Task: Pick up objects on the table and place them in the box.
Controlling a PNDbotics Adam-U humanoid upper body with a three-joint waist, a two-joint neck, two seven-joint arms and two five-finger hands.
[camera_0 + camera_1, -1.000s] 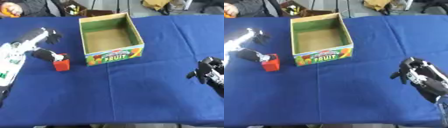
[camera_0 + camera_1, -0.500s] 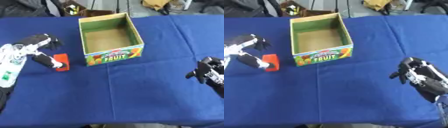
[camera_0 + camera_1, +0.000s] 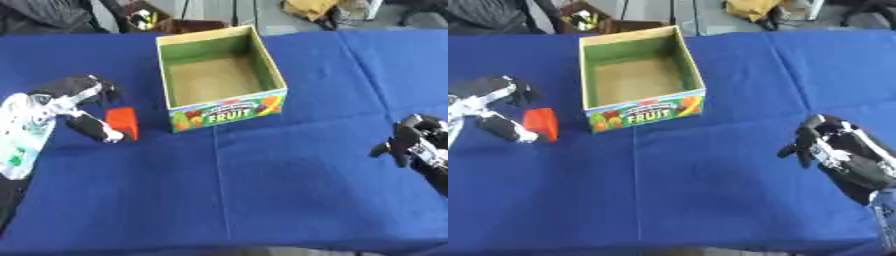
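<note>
A small red block lies on the blue tablecloth, just left of the open cardboard fruit box. My left hand is right beside the block on its left. Its fingers and thumb are spread on either side of the block, with the thumb tip at its near left edge. I cannot tell whether they touch it. The box stands empty at the middle of the far half. My right hand is held above the right edge of the table with its fingers curled and holding nothing.
The blue tablecloth covers the whole table, with a crease running down its middle. Beyond the far edge are a bag and other clutter on the floor.
My left hand has moved down and right towards the red block, and its fingers now bracket it. The block and box have stayed put. The right hand has barely moved.
</note>
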